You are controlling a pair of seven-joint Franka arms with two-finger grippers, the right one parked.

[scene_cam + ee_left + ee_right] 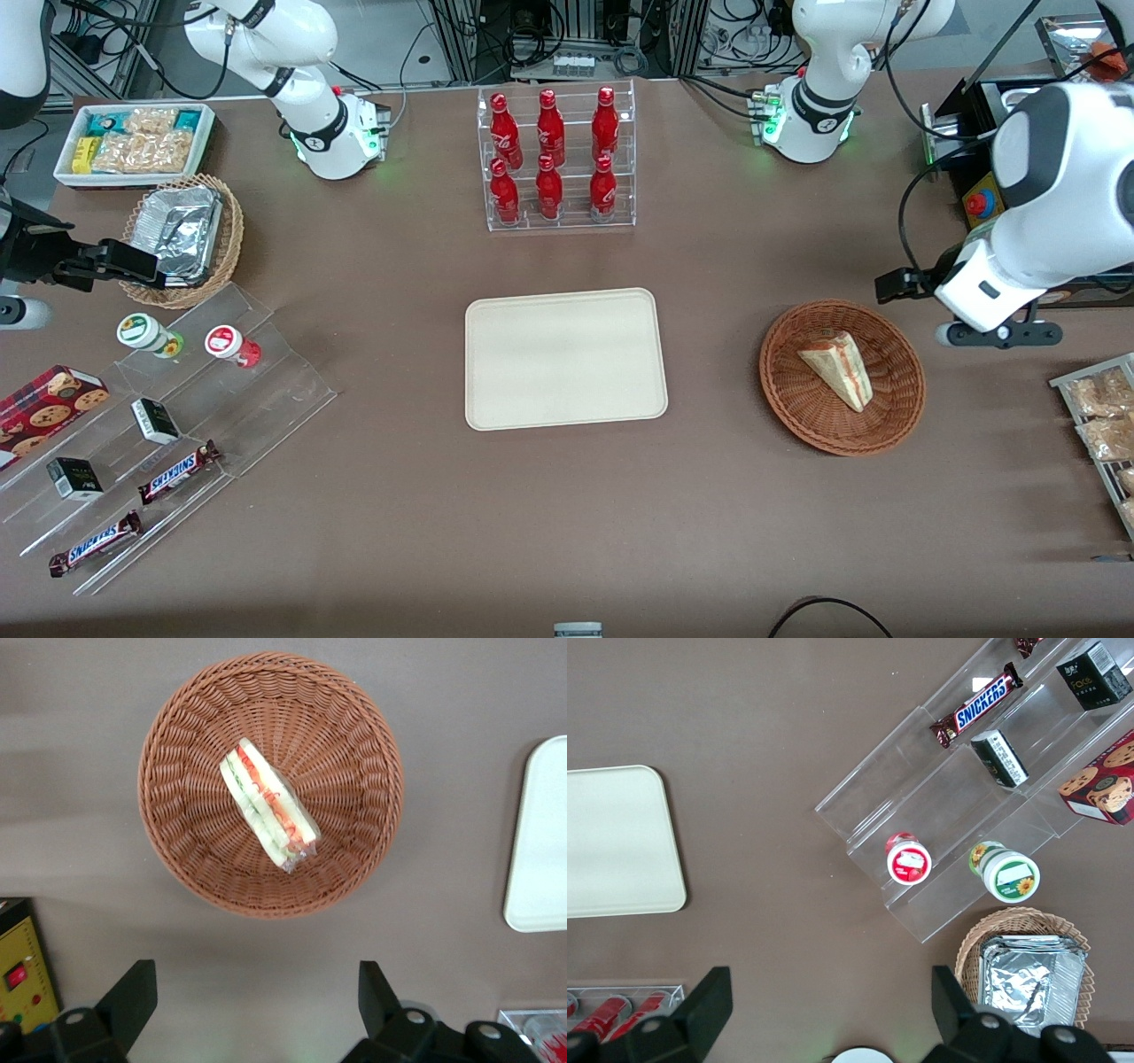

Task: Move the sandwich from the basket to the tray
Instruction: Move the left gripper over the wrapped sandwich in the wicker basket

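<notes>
The working left arm (pixel 1054 177), at the right edge of the front view, has glossy white shells with a dark grey joint cap. Black cables run along it. Its base (pixel 811 120), at upper right, is white with a black collar and glowing green lights. The gripper (pixel 257 1005) has two matte black wedge-shaped fingers (pixel 133 992) on black mounts with silver screws.

Wedge sandwich (pixel 839 368) lies in reddish wicker basket (pixel 895 416), beside empty cream tray (pixel 565 358).
</notes>
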